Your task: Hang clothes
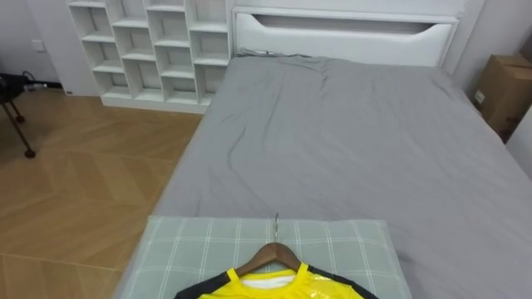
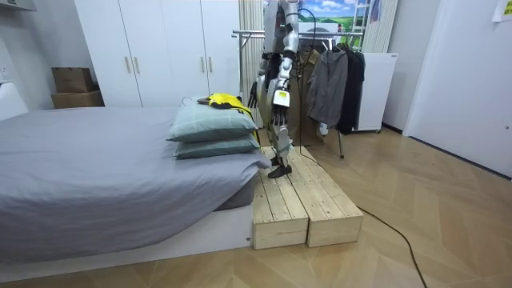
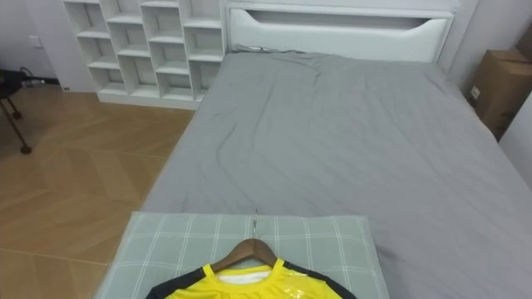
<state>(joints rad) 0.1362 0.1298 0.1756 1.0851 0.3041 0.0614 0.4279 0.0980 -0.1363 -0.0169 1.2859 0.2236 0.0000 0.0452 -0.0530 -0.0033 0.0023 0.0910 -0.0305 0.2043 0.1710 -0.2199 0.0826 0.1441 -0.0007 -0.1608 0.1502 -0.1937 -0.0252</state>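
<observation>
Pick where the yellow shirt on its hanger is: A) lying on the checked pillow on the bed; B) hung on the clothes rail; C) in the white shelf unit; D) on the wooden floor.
A: the yellow shirt, with its wooden hanger in the collar, lies flat on the checked pillow at the near end of the grey bed.

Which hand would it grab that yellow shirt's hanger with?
Right, but barely. The wooden hanger in the yellow shirt lies almost dead ahead on the green checked pillow, so either side reaches it; the metal clothes rack seems to stand behind the robot toward its right.
</observation>
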